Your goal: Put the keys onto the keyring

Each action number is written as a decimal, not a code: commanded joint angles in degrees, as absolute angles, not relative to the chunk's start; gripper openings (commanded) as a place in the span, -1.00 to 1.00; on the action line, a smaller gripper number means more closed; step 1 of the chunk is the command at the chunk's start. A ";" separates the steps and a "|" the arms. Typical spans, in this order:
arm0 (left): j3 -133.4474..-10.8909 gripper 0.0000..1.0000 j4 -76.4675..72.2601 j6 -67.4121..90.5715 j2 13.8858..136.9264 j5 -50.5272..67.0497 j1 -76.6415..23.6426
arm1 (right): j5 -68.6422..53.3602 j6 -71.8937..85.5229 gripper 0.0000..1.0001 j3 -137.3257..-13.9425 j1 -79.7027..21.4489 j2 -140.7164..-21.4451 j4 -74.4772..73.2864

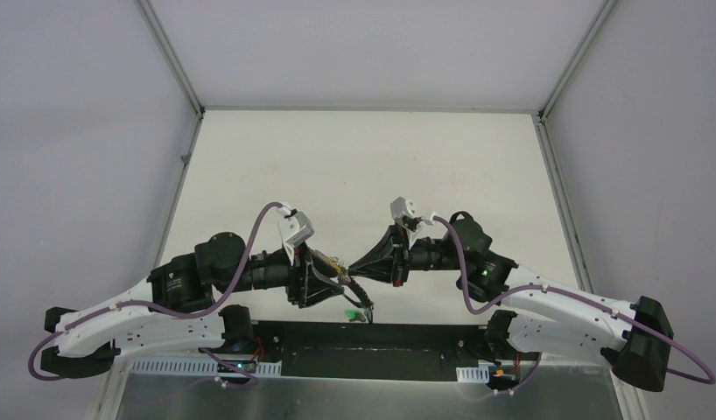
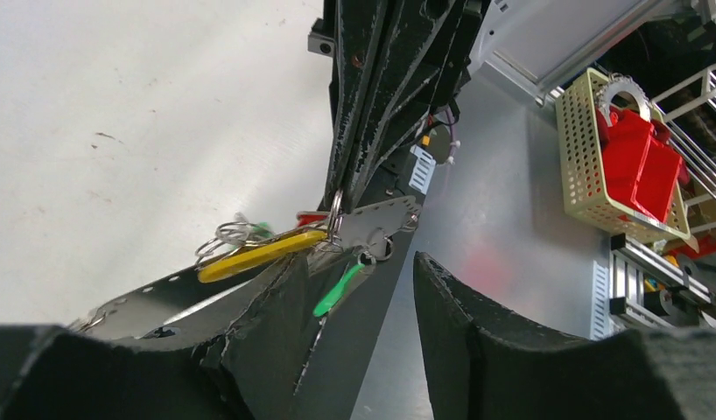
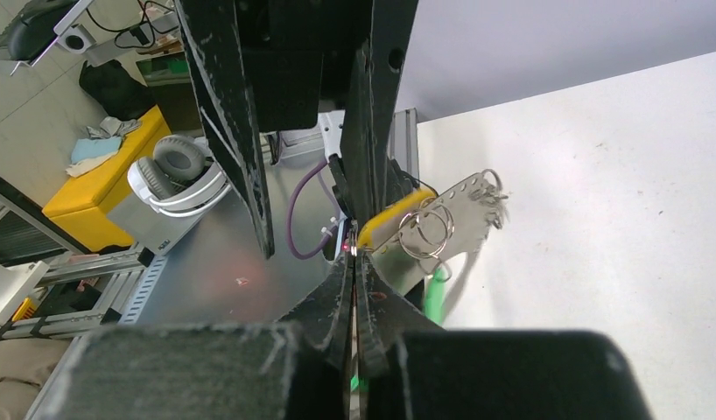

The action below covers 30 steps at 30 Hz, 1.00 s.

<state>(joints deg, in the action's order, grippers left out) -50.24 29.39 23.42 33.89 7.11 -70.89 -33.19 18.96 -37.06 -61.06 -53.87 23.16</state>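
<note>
Both arms meet high over the table's near edge. My right gripper (image 3: 354, 255) is shut on the keyring (image 3: 464, 208), a flat grey metal band with holes, and holds it in the air. A yellow key (image 3: 391, 215) lies along the band and small wire rings (image 3: 429, 229) hang from it. Below them dangles a green key (image 3: 436, 293). In the left wrist view my left gripper (image 2: 359, 259) stands open just under the keyring (image 2: 382, 220). The green key (image 2: 337, 291) hangs beside its left finger and the yellow key (image 2: 249, 254) sticks out to the left. The top view shows the left gripper (image 1: 324, 282) and the right gripper (image 1: 354, 273) tip to tip.
The white table (image 1: 363, 166) stretches away behind the grippers, walled on three sides. A metal plate (image 2: 503, 219) lies past the near edge. A cream basket with a red object (image 2: 630, 162) and white headphones (image 3: 181, 173) sit off the table.
</note>
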 commanded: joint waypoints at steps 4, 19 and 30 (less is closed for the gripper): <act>-51.58 0.00 29.37 21.64 31.53 0.87 -71.17 | -30.08 18.30 -1.00 -37.15 -61.26 -52.23 26.20; -49.75 0.98 29.40 31.23 32.14 -6.01 -71.09 | -14.10 11.02 -1.00 -38.11 -53.34 -54.71 0.52; -51.47 0.98 29.41 31.15 39.10 -5.20 -71.13 | -18.35 7.01 -1.00 -50.23 -45.87 -79.06 -2.99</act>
<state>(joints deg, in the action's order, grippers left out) -49.93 30.61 30.92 37.17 -4.62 -70.89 -17.30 10.07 -44.12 -47.81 -72.79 -2.85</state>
